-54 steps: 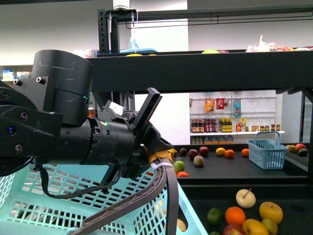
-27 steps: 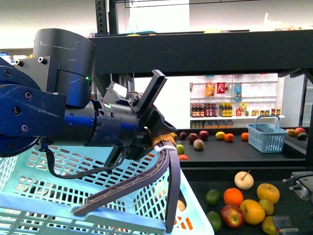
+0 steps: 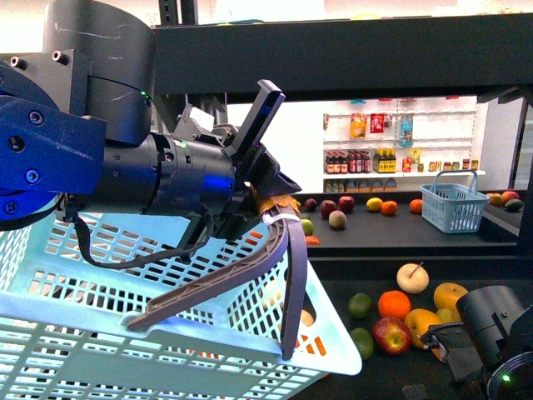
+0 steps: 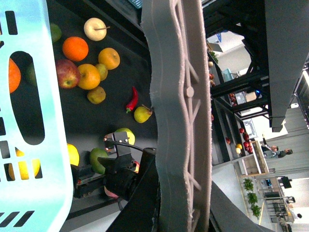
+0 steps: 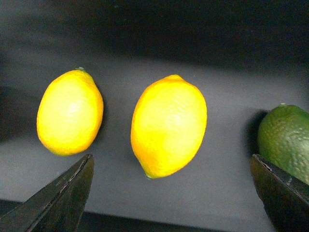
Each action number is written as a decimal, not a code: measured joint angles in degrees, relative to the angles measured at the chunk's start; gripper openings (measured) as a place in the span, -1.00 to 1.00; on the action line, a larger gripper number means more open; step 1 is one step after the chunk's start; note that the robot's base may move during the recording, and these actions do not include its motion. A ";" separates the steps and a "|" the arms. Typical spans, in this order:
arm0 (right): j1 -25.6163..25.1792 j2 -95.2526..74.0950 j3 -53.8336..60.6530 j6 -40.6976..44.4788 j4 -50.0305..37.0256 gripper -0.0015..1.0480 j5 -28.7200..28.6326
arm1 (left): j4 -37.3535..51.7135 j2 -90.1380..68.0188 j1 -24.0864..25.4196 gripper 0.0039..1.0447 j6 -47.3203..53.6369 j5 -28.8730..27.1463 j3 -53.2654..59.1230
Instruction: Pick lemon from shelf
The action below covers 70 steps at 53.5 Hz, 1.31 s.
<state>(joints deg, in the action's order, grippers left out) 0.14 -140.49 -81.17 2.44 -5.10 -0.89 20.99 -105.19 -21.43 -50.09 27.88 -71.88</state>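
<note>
Shelf (image 3: 333,58): black tiered rack, fruit spread over its lower decks. Basket (image 3: 166,333), pale blue, hangs tilted in front of it, carried by its grey handle (image 3: 287,275). Left tool (image 3: 275,204): fingers pressed onto that handle near its top; no part in the pick, it only holds the basket clear of the decks. Right tool (image 5: 170,193): low on the right side over the lowest deck in front view, fingers spread wide, nothing btw. them yet; its wrist cam faces the deck. Lemon (image 5: 169,125): lies on its side on the dark deck, untouched, centred btw. the two fingertips (image 5: 63,193) and a little ahead of them. Its long axis runs roughly along the approach line, so the fingers face its narrow flanks. Second lemon (image 5: 70,112): just beside the first, apart, w/ a slim gap. Green fruit (image 5: 286,140): near on the other side, partly out of frame.

Step in hand (judged): pre-grasp alignment; grip not begun. Next move calls for a straight advance onto the lemon w/o sideways drift, then closing across the short axis. One finger is in line w/ the second lemon, so the spread prob. needs narrowing to slip into the gap; otherwise the neighbour gets nudged & may roll into the target. Smooth rind: close at the widest part, then lift clear.
</note>
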 joint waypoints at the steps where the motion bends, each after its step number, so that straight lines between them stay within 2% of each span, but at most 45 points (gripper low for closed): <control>1: 0.04 -0.35 -0.33 0.00 0.09 0.85 0.00 | 0.00 0.00 0.00 -0.80 0.00 0.00 0.00; 12: 0.39 -6.75 -7.17 -0.02 2.23 0.85 2.40 | 0.00 0.00 0.00 -0.80 0.00 0.00 0.00; 45: 1.40 -15.50 -17.03 -0.92 5.55 0.85 3.19 | 0.00 0.00 0.00 -0.80 -0.02 0.00 0.00; 48: 1.55 -15.67 -17.25 -1.14 5.55 0.76 3.26 | 0.00 0.00 0.00 -0.80 -0.02 0.00 0.00; 56: 1.64 -15.80 -17.46 -1.55 5.49 0.36 3.37 | 0.00 0.00 0.00 -0.80 -0.02 0.00 0.00; 70: 0.92 -14.62 -15.58 -1.29 4.74 0.25 3.04 | 0.00 0.00 0.00 -0.80 -0.02 0.00 0.00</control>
<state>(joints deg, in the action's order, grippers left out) 1.06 -155.11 -96.75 1.15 -0.36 2.15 20.99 -105.19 -21.43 -50.11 27.88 -71.88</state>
